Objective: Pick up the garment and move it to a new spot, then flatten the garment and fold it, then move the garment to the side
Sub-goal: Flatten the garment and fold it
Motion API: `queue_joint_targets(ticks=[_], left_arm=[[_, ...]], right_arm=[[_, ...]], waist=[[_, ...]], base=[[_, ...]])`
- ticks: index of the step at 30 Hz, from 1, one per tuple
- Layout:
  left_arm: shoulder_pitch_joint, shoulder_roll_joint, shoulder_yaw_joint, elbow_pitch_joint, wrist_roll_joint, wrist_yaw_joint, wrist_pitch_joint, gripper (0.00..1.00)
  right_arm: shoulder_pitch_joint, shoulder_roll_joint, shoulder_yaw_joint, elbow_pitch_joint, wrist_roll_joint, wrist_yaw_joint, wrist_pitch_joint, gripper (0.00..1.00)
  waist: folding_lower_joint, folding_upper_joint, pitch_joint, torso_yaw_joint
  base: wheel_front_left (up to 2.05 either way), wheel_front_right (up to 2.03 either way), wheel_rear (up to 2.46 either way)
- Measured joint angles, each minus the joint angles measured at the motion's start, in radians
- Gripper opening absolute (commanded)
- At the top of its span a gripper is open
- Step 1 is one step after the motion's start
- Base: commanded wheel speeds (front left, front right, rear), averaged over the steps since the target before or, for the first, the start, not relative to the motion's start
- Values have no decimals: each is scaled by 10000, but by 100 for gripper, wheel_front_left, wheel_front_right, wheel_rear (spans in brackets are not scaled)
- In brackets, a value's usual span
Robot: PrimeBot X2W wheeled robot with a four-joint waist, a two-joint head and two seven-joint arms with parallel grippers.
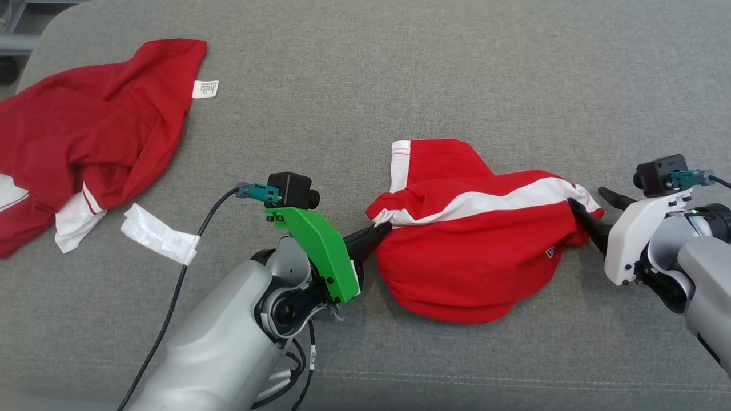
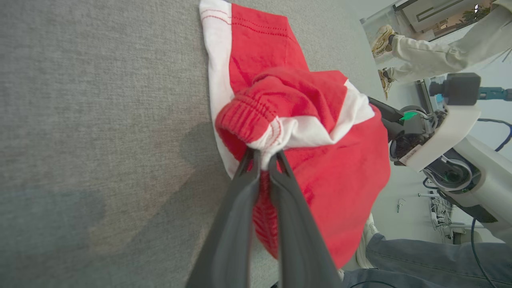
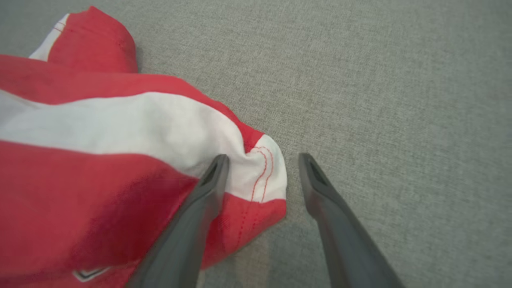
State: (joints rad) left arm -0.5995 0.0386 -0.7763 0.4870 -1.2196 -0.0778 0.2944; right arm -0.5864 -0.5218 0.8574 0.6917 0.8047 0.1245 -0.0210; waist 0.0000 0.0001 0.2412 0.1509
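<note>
A red garment [image 1: 468, 251] with a white stripe lies crumpled in the middle of the grey cushion [image 1: 400, 74]. My left gripper [image 1: 381, 227] is shut on its left edge; in the left wrist view the gripper [image 2: 264, 154] pinches the gathered red and white hem of the garment [image 2: 304, 120]. My right gripper [image 1: 588, 200] stands open at the garment's right corner. In the right wrist view the gripper [image 3: 262, 160] has one finger resting on the garment [image 3: 100, 160] and the other over bare cushion beside the white corner.
A second red garment [image 1: 85, 131] with a white tag lies at the far left. A crumpled white strip [image 1: 160, 234] and my left arm's black cable [image 1: 188, 257] lie near it. A person's jeans leg [image 2: 420, 260] stands beyond the cushion's edge.
</note>
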Motion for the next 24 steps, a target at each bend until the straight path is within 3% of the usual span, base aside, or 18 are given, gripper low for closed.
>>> queue_joint_targets(ticks=[6,8,9,10,12,14,15,24], left_arm=[[2,8,21,-50,0,2,-2,0],[3,8,21,-69,0,2,-2,0],[3,8,21,-79,0,2,-2,0],[3,8,21,-90,-2,2,-2,0],[3,8,21,-100,-2,4,-2,0],[4,8,19,-109,-2,4,-2,0],[6,8,19,-117,-4,4,0,0],[63,94,192,-155,-6,4,-182,0]], right_arm=[[6,6,288,65,251,0,178,94],[5,4,366,69,336,0,234,78],[5,6,397,69,397,0,238,76],[4,8,435,69,453,0,291,50],[3,23,504,67,527,0,322,41],[-4,29,552,59,596,0,322,7],[-10,29,583,48,612,0,322,0],[-272,-6,635,-196,811,0,12,0]], waist=[[0,0,-27,140],[0,0,-28,164],[0,0,-27,175],[0,0,-25,186],[0,0,-17,208],[0,0,-9,226],[0,0,-5,235],[0,0,-28,235]], base=[[0,0,0],[0,0,0],[0,0,0],[0,0,0],[0,0,0],[0,0,0],[0,0,0],[0,0,0]])
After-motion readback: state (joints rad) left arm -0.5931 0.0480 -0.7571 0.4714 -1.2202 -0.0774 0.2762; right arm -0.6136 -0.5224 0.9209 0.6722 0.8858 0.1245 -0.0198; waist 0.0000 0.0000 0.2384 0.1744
